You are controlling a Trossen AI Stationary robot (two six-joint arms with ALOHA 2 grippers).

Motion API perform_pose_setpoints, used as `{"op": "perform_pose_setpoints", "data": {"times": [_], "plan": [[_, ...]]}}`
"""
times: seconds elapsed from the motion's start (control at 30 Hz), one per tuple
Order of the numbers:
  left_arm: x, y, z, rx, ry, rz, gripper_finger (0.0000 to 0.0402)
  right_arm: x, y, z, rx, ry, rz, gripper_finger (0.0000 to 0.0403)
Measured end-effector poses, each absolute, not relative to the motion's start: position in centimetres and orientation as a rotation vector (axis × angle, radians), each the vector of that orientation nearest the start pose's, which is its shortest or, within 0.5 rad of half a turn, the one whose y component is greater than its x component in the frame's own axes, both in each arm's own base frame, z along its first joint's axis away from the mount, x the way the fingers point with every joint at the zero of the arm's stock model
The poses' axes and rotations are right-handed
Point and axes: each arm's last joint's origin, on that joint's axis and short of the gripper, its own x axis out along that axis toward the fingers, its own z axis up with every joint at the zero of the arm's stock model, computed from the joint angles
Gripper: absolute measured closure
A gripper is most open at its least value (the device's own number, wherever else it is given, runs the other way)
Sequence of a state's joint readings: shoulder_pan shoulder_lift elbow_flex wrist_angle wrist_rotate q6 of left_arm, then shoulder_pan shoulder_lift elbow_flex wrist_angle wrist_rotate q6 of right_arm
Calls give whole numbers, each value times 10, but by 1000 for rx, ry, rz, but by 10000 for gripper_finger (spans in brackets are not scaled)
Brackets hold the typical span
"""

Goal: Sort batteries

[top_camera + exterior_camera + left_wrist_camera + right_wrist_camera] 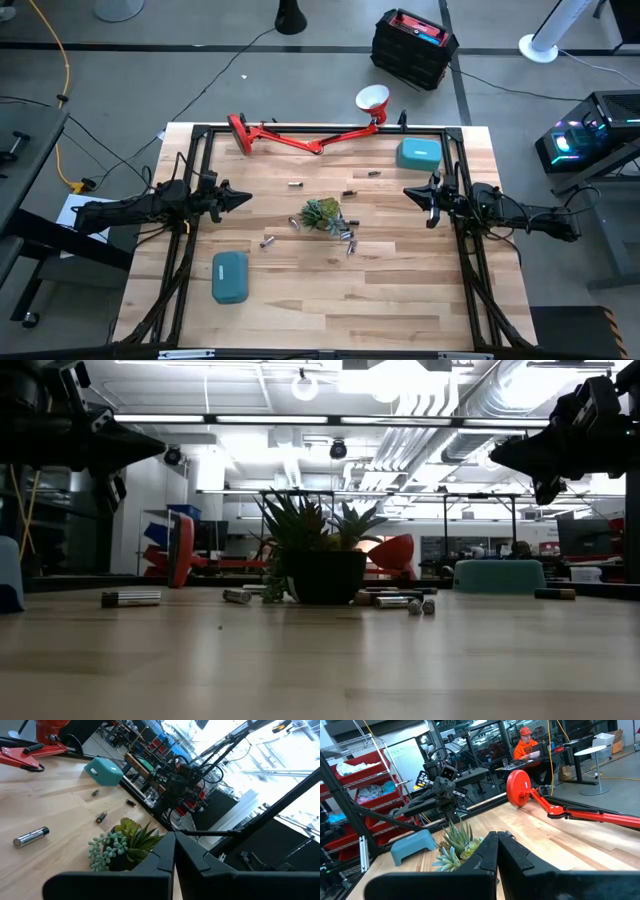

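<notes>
Several small silvery and dark batteries lie on their sides on the wooden table around a small potted plant. One lies at the far left of the plant, one on the near left, and a cluster on the near right. In the low view they show as two on the left, a group just right of the plant and one at the far right. My left gripper is shut and empty, raised above the table left of the plant; its wrist view shows it too. My right gripper is shut and empty, raised on the right; its wrist view shows it too.
One teal tray lies at the near left and another at the far right. A red desk lamp lies along the far edge. A dark frame borders the table. A person in orange sits beyond the table.
</notes>
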State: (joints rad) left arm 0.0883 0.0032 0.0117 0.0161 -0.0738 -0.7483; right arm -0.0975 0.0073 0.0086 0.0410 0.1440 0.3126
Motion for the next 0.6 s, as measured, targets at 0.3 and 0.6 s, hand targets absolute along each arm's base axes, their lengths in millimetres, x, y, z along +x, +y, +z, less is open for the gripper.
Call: {"op": "perform_pose_setpoints", "data": {"times": [0.3,0.6], "plan": [[96,11,169,-746,-84,145,402,96,-14,170,312,-80,-233,402],[96,11,169,-746,-84,145,401,96,-14,170,301,-79,-235,402]]}}
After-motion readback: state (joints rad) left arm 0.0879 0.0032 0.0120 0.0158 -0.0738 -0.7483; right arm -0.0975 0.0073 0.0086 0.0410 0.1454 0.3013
